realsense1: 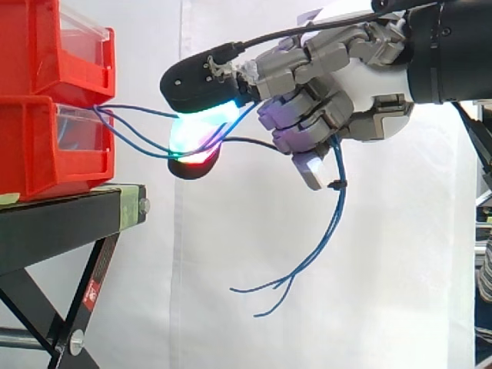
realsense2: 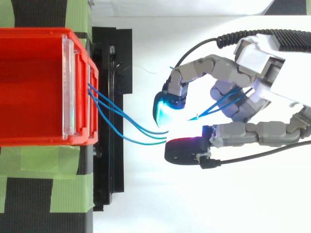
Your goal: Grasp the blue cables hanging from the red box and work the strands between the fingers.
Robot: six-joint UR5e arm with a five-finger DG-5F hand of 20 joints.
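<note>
Fingers: curled inward, with two glowing pads [realsense2: 166,112] closed toward each other and the strands caught between them. The hand has a real hold on the cables, not just a brush against them.
Hand [realsense1: 367,77]: out in front of the red box [realsense1: 31,154], level with its lower bin and apart from it, fingertips pointing toward the box.
Blue cables [realsense1: 336,215]: they leave the front of the red box, sag across the gap to the pads and run on through the curled fingers. Their loose ends hang below the hand on the side away from the box.
Black stand [realsense1: 54,223]: carries the red box; green tape [realsense2: 68,194] lies across it beside the box.
Step in hand: by the look of it the grasp is made, and you are at the stage of working the strands.
Next move: roll the pads against each other so the strands slide and separate. Keep the hand at this stand-off from the red box, because the sag there is your only slack. A pull away from the box would likely tighten the cables at its front.
</note>
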